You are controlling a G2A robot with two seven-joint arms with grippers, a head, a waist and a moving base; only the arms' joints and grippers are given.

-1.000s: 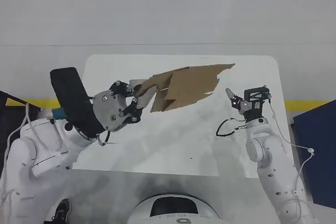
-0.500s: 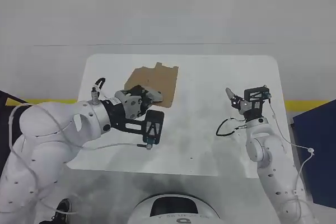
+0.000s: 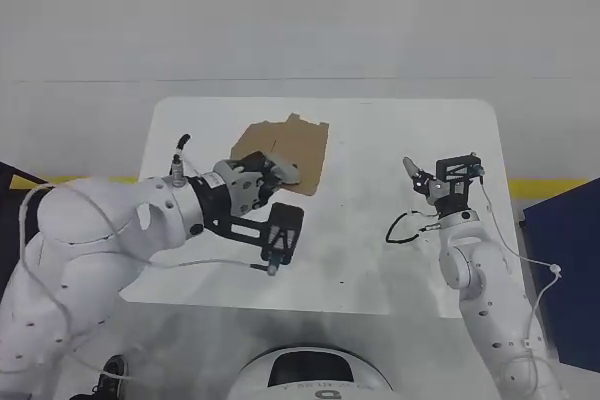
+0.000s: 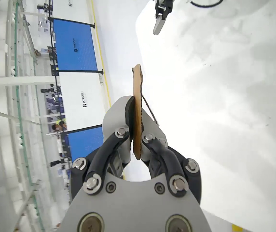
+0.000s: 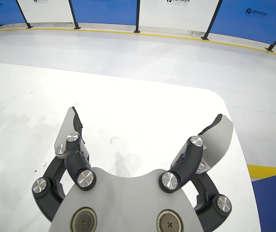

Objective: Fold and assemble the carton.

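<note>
A flat brown carton (image 3: 298,145) is at the back left of the white table (image 3: 380,260). My left gripper (image 3: 270,172) is shut on its near edge. In the left wrist view the carton (image 4: 137,90) appears edge-on, clamped between the two pads of that gripper (image 4: 136,112). My right gripper (image 3: 412,170) stands open at the table's right side, well apart from the carton, with nothing between its fingers (image 5: 74,121). The same right gripper (image 4: 161,22) appears far off in the left wrist view.
A black cable (image 3: 402,230) loops from the right arm over the table's right part. Blue and white partition panels (image 5: 138,3) stand beyond a yellow floor line behind the table.
The left arm has swung round and brought the carton from over the table's middle back to the back left, then slightly rightward. The right arm has not moved.
</note>
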